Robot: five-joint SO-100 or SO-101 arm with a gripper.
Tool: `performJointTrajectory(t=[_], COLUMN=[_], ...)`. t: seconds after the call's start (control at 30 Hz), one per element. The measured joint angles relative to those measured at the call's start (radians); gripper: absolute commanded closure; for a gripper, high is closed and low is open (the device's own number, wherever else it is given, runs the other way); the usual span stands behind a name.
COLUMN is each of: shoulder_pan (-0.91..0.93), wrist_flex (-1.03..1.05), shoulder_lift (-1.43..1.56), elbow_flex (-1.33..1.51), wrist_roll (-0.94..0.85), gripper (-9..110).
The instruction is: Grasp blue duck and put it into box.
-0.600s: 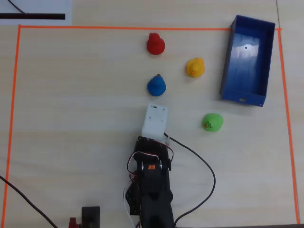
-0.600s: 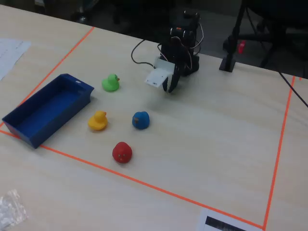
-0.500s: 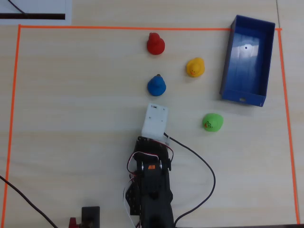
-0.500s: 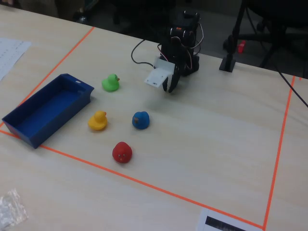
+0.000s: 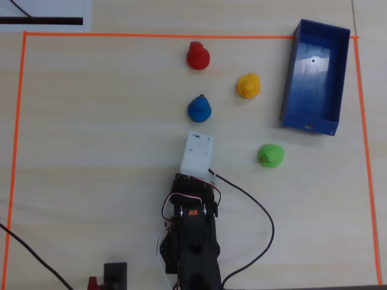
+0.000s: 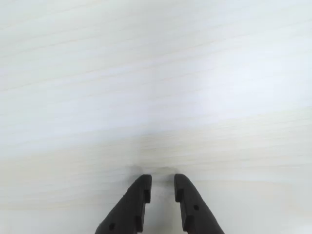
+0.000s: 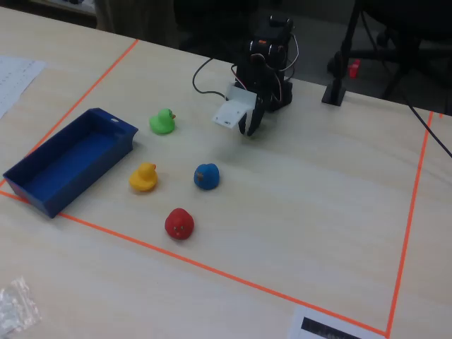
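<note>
The blue duck stands on the pale wooden table near the middle, also seen in the fixed view. The dark-blue box lies open-topped and empty at the right in the overhead view, at the left in the fixed view. My gripper hangs low over bare table, a short way short of the blue duck, its jaws a narrow gap apart with nothing between them. In the overhead view the white wrist camera housing hides the fingers. The fixed view shows the gripper pointing down by the arm's base.
A red duck, a yellow duck and a green duck stand around the blue one. Orange tape frames the work area. A black cable loops to the right of the arm.
</note>
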Motion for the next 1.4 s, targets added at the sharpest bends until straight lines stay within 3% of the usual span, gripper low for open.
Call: performJointTrajectory(t=[0.33,0.5,0.67,0.87,1.2,1.4], shoulder_pan=[0.023,0.087,0.123,0.15,0.213,0.198], wrist_flex=[-0.011,-0.301,-0.555,-0.755,-1.396,-1.477], shoulder_lift=[-0.017,-0.195,-0.463,-0.706,-1.144,-1.312], elbow_flex=[0.0,-0.038,-0.261,-0.471,-0.403,-0.433], wrist_roll=[-0.038,-0.066,-0.084,-0.152,-0.288,-0.239], gripper=[95,88,76,73,72,72])
